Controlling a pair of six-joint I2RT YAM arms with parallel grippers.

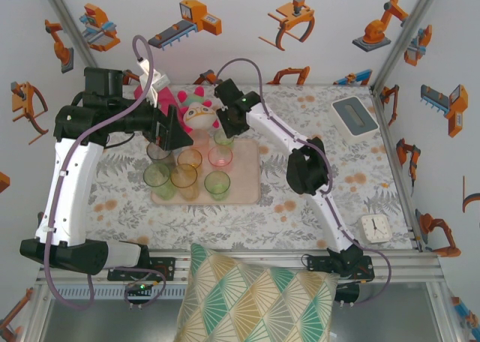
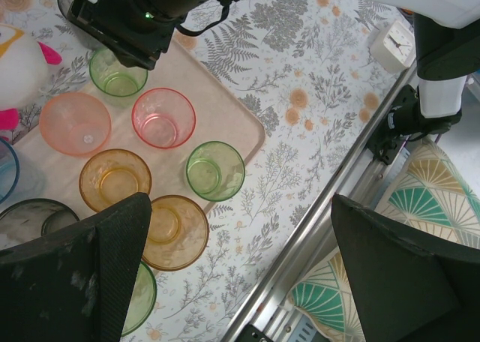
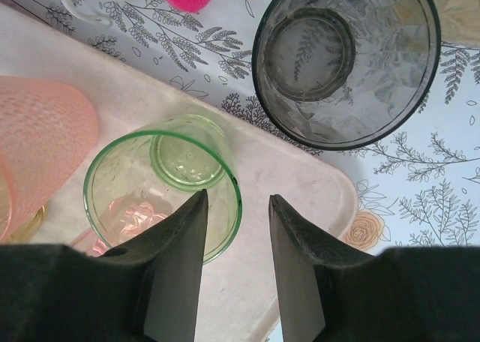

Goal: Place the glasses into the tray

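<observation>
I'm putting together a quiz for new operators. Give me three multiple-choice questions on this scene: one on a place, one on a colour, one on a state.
1. Where does the smoky grey tumbler stand relative to the tray?
A. on it
B. on the table, just past its corner
C. stacked in another tumbler

2. What colour is the tumbler below the fingers of the right gripper?
A. blue
B. green
C. amber

3. How is the left gripper?
A. shut on a tumbler
B. shut on nothing
C. open, holding nothing

Answers: 1 B, floral table shows under it, beyond the tray's rim. 2 B, the green tumbler has its rim in the finger gap. 3 C, its fingers stand wide apart, gripping nothing.
</observation>
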